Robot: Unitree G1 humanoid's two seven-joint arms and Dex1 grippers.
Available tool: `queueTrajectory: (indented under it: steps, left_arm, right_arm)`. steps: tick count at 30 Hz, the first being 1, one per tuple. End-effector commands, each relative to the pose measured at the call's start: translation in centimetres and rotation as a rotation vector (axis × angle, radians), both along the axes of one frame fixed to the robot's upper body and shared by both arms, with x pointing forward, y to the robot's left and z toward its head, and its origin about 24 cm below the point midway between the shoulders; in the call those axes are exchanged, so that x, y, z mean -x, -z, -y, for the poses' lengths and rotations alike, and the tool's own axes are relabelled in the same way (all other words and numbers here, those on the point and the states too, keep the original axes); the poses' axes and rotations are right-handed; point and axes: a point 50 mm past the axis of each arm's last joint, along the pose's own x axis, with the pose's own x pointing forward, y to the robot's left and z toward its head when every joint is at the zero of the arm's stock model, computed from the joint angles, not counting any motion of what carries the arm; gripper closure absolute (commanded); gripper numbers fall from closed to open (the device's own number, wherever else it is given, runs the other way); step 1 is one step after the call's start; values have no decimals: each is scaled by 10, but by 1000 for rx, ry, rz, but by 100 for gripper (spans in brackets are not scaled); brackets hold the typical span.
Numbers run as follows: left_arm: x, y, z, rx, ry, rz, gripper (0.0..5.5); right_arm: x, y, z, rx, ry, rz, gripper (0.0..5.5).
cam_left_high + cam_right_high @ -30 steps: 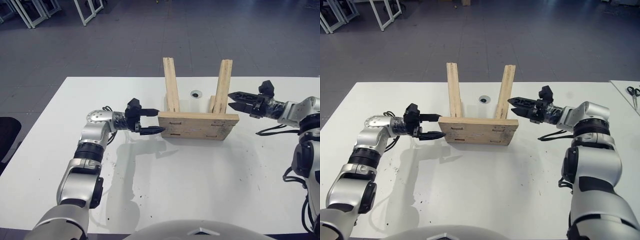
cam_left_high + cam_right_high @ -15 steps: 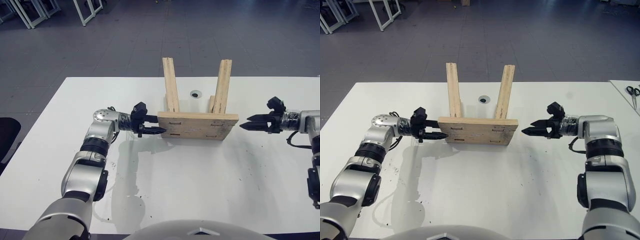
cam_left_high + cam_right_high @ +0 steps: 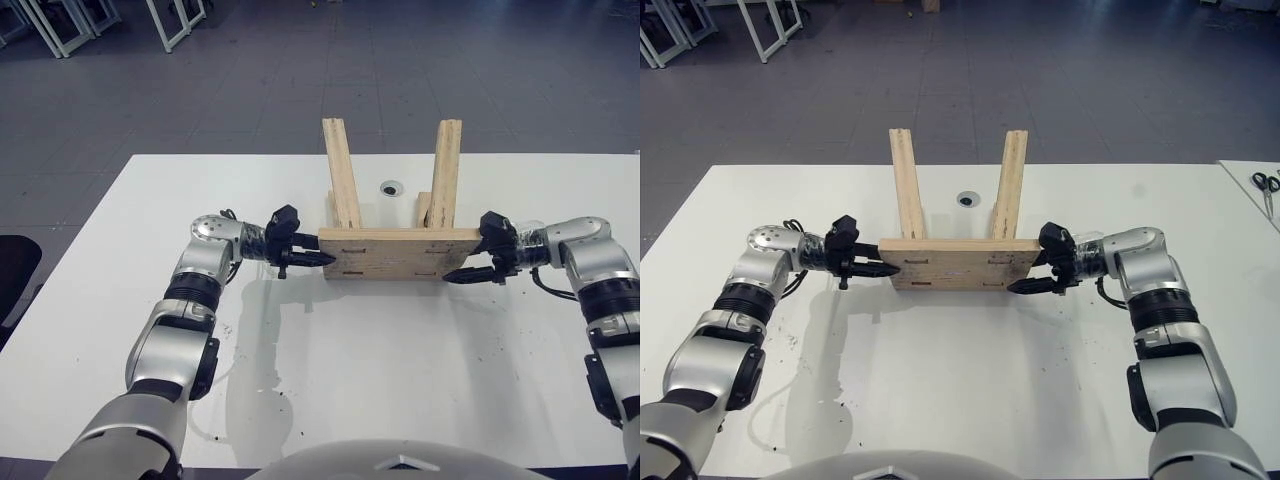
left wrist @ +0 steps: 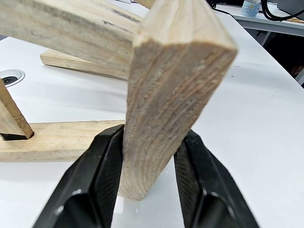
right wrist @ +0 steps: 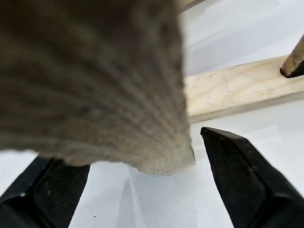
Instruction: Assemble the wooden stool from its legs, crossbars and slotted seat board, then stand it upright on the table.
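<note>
The stool [image 3: 345, 225] is found lying on its side on the surface [image 3: 400, 380], its seat board [image 3: 395, 255] stood on one long edge between the two grippers and its four legs [image 3: 340, 170] running away beyond them. The near end of the board is pinched by the left gripper [image 3: 318, 250], both fingers [image 4: 102, 161] being pressed flat against the wood. The right gripper [image 3: 466, 258] is spread astride the opposite end, and one finger [image 5: 237, 161] is seen standing just clear of the board. The step in hand is judged to be securing this second hold before the stool is tipped upright. The right gripper should be closed squarely on the board's faces, well in from the corner, so that no twist is put into the leg joints. Both holds should then be rotated together, evenly, and the leg tips set down at once
</note>
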Motion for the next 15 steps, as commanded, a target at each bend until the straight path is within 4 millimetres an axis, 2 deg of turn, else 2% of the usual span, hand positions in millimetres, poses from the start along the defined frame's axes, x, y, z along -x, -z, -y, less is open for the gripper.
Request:
queueTrajectory:
  steps: [1,5,8,13,15]
  left_arm:
    - [7,-3,-9,-3,41,-63,401]
    - [14,-7,-15,6,52,-107,401]
    - [30,-30,-22,85,80,-161,402]
    - [61,-98,-33,314,107,-375,416]
    - [62,-130,-32,458,107,-505,418]
  right_arm:
    - [0,-11,2,-53,-25,-46,228]
    - [1,-21,-1,-129,-23,-90,313]
    - [8,-49,-11,-306,-37,-163,354]
    - [37,-95,-22,-604,-140,-392,382]
    - [44,-114,-25,-758,-149,-510,399]
